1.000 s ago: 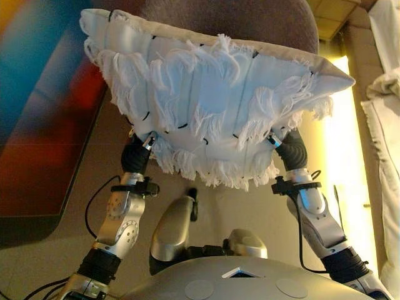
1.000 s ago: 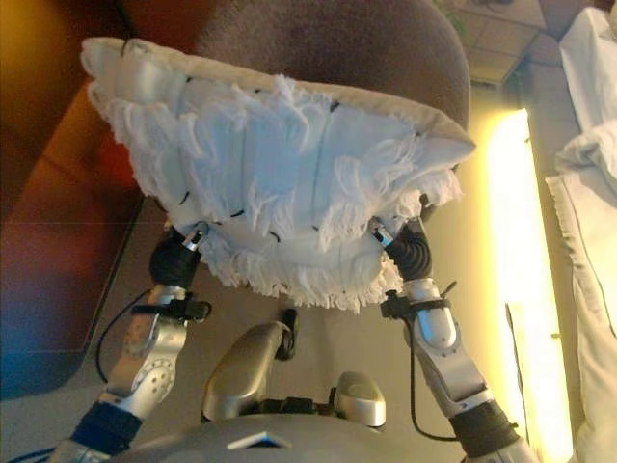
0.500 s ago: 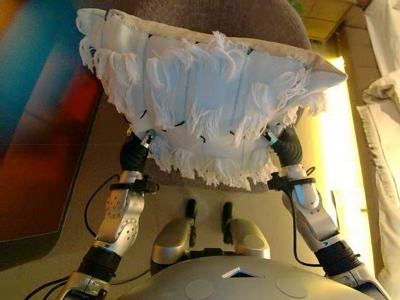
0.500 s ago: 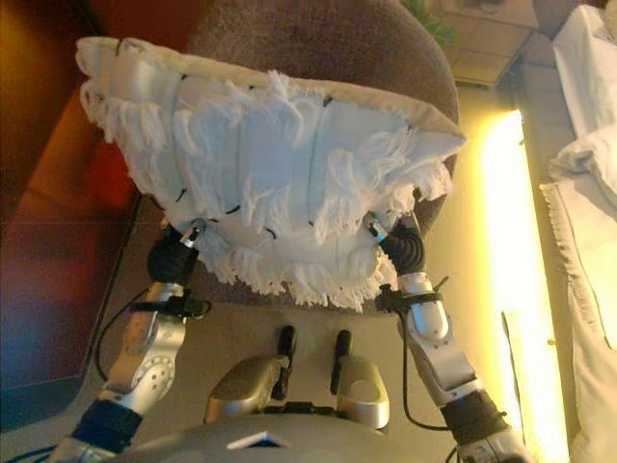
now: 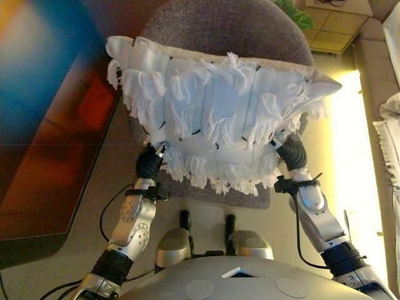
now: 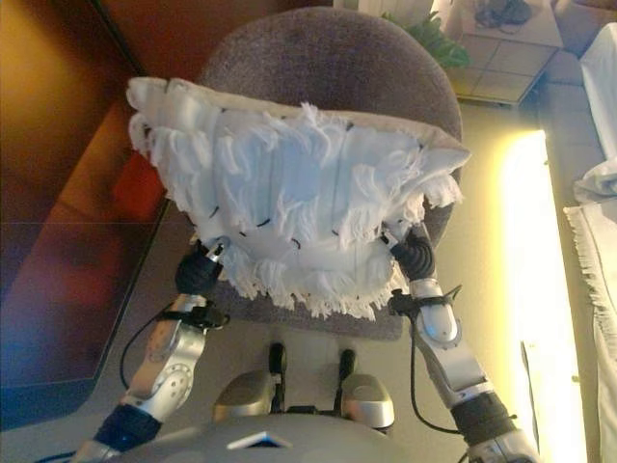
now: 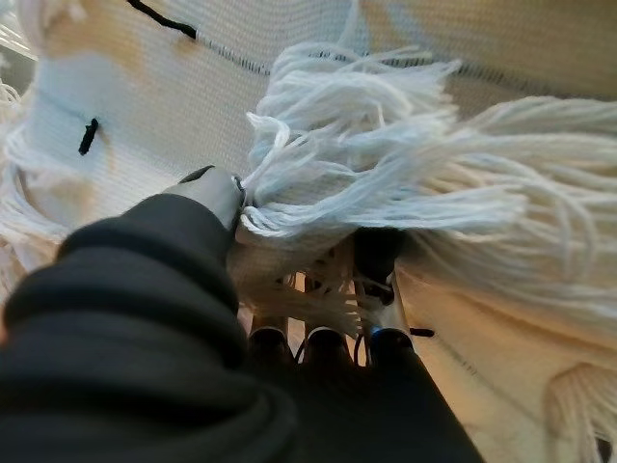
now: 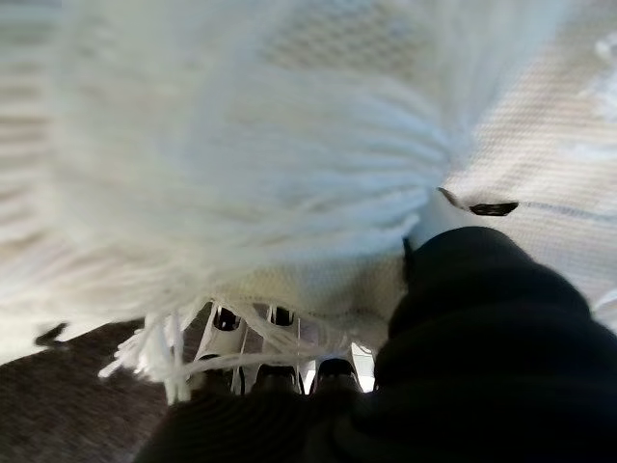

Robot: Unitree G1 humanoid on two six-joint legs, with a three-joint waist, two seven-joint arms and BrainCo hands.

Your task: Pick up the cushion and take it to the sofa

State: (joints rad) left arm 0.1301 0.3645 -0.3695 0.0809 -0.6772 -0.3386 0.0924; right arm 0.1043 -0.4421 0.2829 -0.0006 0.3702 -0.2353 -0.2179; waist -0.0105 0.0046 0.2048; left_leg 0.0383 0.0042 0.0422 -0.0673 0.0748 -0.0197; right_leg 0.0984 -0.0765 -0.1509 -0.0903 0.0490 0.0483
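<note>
I hold a white cushion (image 5: 219, 119) with long white fringe and small black stitches up in front of me with both hands. My left hand (image 5: 150, 164) grips its lower left edge, and my right hand (image 5: 290, 153) grips its lower right edge. In the left wrist view my left hand (image 7: 193, 289) has the thumb over the cushion (image 7: 415, 193) and the fingers curled beneath its edge. In the right wrist view my right hand (image 8: 463, 338) clamps the cushion (image 8: 241, 145) the same way. The cushion hangs above a round grey seat.
A round grey-brown upholstered seat (image 5: 219, 25) lies below and beyond the cushion. A dark reddish glossy panel (image 5: 44, 125) fills the left side. White fringed cloth (image 5: 390, 137) shows at the right edge, beside a brightly lit strip of floor (image 5: 350, 156). A green plant (image 5: 294, 12) stands at the far end.
The whole view has shifted and more of the grey seat shows beyond the cushion. The cushion stays held in both hands, now a little lower and farther right in view.
</note>
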